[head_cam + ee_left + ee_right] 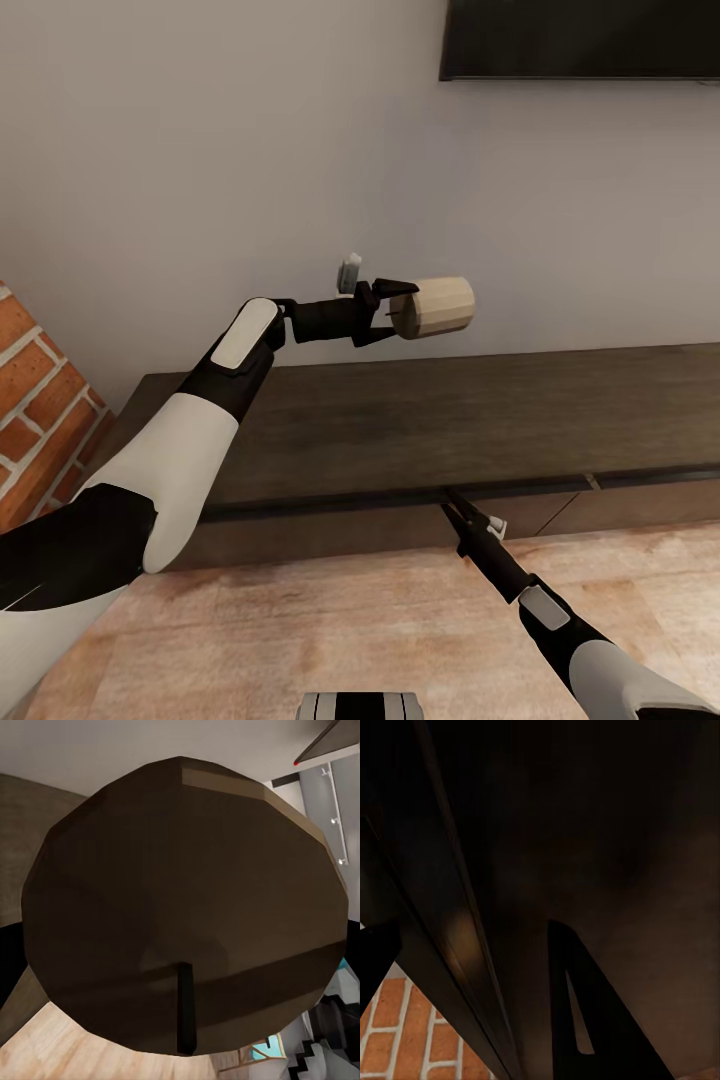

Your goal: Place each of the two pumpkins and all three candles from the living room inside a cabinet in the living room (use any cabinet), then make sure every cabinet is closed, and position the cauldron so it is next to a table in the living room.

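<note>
Pale wall filled the upper frame above the cabinet, which crossed the middle. At centre we held a candle on its side in our left gripper, above the cabinet top. Lower right, our right gripper met the cabinet's front edge; we could not tell its opening. Brick showed at left.

White-and-black arms, slim black wrists
</note>
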Available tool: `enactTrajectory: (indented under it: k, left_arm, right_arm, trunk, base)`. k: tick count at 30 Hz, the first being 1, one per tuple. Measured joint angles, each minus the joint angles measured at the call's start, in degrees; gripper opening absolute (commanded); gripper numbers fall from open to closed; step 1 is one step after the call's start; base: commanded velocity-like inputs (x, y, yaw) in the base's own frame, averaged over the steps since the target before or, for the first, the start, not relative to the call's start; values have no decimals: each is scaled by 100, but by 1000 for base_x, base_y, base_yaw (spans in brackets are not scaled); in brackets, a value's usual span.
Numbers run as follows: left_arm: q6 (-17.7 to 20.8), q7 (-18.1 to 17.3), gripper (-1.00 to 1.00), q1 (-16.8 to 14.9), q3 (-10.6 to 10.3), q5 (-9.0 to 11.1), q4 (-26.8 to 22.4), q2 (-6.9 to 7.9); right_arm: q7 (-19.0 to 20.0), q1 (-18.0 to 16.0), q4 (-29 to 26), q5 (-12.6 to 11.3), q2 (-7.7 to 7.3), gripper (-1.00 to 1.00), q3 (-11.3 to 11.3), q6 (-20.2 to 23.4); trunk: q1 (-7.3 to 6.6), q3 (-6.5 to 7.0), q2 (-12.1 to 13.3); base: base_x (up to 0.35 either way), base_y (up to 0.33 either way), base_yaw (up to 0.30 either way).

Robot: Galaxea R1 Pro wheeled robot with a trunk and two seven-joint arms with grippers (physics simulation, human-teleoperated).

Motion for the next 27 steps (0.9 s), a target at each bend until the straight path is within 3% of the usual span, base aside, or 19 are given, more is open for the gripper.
enactTrajectory:
  k: [5, 9, 27]
  left_arm:
    - [0, 7, -100, 0, -7, 0, 0, 2]
    - [0, 0, -100, 0, -8, 8, 0, 2]
    - [-9, 2, -100, 0, -11, 2, 0, 1]
  right_arm:
    - [0, -1, 1, 3, 0, -100, -1, -1]
    - [5, 7, 5, 20, 1, -100, -1, -10]
    - [7, 7, 5, 19, 1, -100, -2, -1]
  trunk:
    - [0, 0, 0]
    - [-11, 88, 5]
    - [-10, 89, 5]
  base:
    - [0, 0, 0]
    - [0, 0, 0]
    - [0, 0, 0]
